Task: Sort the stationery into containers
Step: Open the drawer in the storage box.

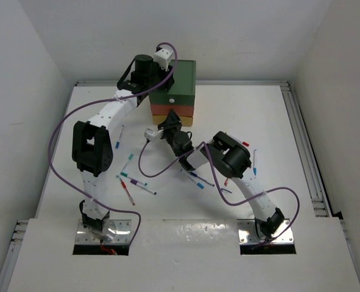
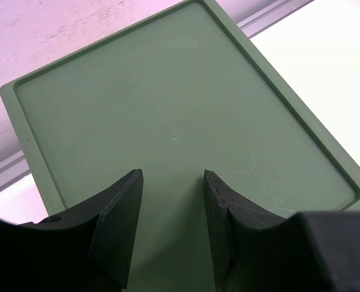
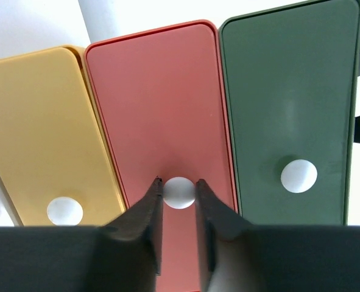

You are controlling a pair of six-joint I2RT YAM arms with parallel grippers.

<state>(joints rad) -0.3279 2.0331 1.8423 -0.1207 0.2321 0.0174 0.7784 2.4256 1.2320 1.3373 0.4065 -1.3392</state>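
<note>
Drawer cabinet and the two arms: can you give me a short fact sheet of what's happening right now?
Cabinet: green drawer on top, orange-red drawer in the middle, yellow drawer at the bottom
Right gripper: closed on the orange-red drawer's white knob
Left gripper: open, above the cabinet's green top
Pens: scattered on the table, none held

Cabinet (image 1: 180, 76) at upper centre of the table (image 1: 289, 158), left hand (image 2: 173, 179) above its top; right hand (image 3: 178, 182) clasps the knob (image 3: 180, 193) of the middle drawer (image 3: 161, 103); pens (image 1: 134, 181) scattered in front.
</note>
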